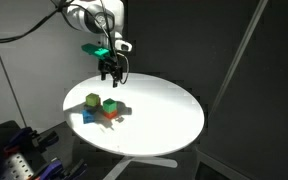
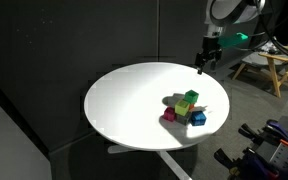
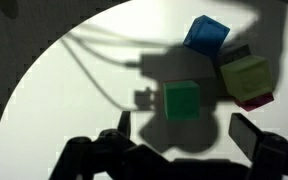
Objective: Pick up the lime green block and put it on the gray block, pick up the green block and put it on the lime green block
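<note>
Wrist view, left to right: the green block [image 3: 182,100] stands on a red-orange block on the desk [image 3: 74,90]. The blue block [image 3: 206,35] sits bare-topped beyond it. The lime green block [image 3: 246,73] rests on or against a magenta block [image 3: 256,100]; which, I cannot tell. The pincer [image 3: 181,128] hangs spread and empty above them. Judgement: neither placement appears done; both remain.

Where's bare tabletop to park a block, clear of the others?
Bare: the broad table from the block cluster across to the opposite rim. Crowded: the cluster itself, by the rim near the open gripper.
</note>
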You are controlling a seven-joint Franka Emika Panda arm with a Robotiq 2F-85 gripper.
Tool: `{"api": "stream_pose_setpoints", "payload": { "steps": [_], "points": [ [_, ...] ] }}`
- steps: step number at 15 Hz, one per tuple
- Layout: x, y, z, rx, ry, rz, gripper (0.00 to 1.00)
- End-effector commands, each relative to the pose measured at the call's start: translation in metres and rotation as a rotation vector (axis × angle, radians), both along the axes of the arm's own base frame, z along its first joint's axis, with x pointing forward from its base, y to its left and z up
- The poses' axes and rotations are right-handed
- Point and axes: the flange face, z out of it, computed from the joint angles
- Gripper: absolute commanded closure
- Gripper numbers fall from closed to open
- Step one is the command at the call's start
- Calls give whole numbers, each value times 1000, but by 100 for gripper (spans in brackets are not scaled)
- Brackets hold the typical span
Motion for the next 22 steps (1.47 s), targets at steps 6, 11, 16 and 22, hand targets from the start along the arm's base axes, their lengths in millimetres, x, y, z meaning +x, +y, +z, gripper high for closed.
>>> {"api": "stream_pose_setpoints", "payload": {
  "steps": [6,11,16,22],
  "points": [
    [18,18,-42,-24,-24,126,0],
    [24,30,-67,-33,-16,155,0],
    [34,34,-87,-34,-25,156,0],
    [47,33,-102,-34,-18,158,0]
  ]
}}
